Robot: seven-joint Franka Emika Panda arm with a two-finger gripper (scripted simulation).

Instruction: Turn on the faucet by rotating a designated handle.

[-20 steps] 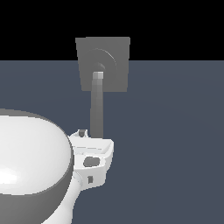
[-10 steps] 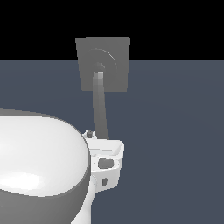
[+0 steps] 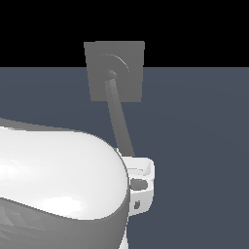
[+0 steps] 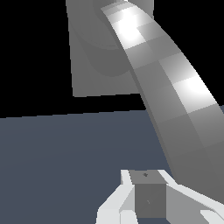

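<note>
Arm low in near foreground; gripper (image 3: 141, 177) at handle (image 3: 121, 124) tip below faucet (image 3: 115, 71); jaws' opening indiscernible.

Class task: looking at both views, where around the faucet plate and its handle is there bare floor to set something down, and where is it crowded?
Bare floor lies on the exterior view's right of the handle, and between faucet and arm on its left. It is crowded where the gripper meets the handle's end.

The white arm (image 3: 58, 189) filled the exterior view's seven o'clock corner; its gripper (image 3: 141, 177) sat at five o'clock, jaw state unclear.
</note>
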